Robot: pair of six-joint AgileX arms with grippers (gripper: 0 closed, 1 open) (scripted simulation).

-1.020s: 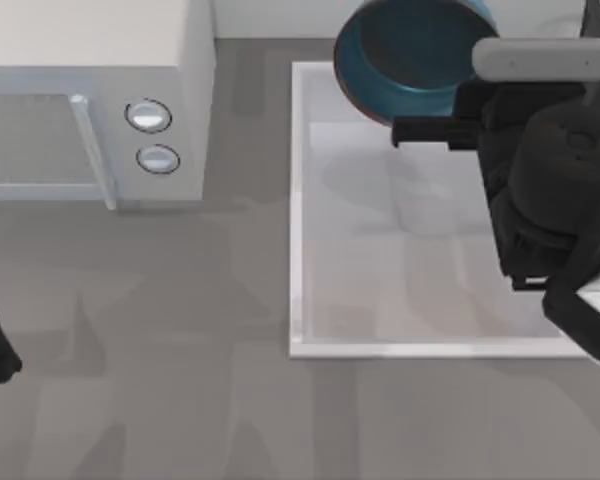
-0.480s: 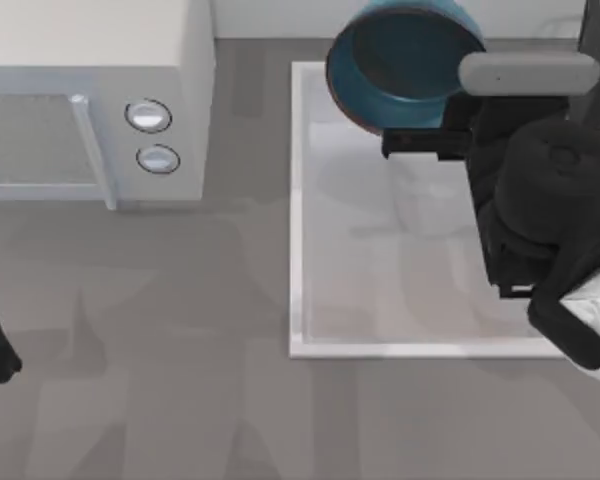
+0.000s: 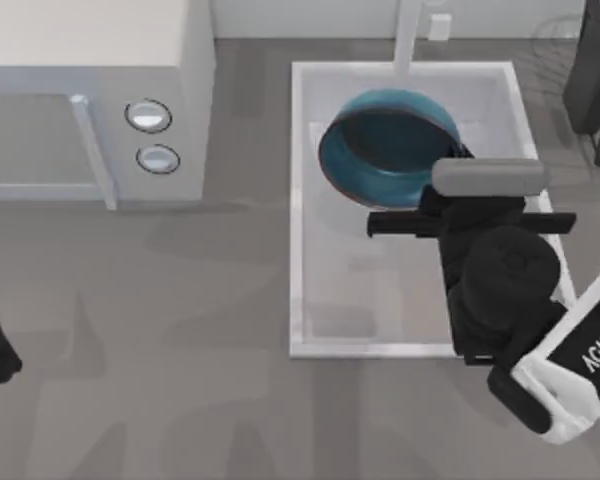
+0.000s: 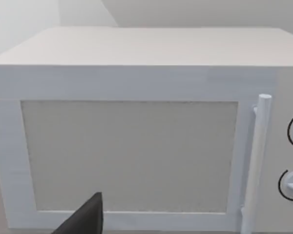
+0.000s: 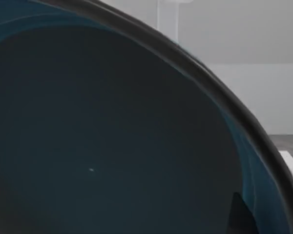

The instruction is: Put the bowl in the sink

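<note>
Hovering over the far half of the sink, the right gripper has the bowl by its right-hand rim, the fingers closed on that rim while the bowl tilts so that its dark teal inside faces the camera above. The bowl lies within the sink's white rim, nearer the faucet post at the far short side than the near end, and the pale sink floor shows bare below it toward the near side. From the right wrist camera the bowl's dark inside takes up almost the whole picture, its rim curving across, with the faucet post behind it. The right arm reaches in from the near right corner of the bench. The left arm sits parked at the left edge of the bench, its gripper facing the door of the white microwave, which stands at the far left; whether those fingers are open cannot be told
</note>
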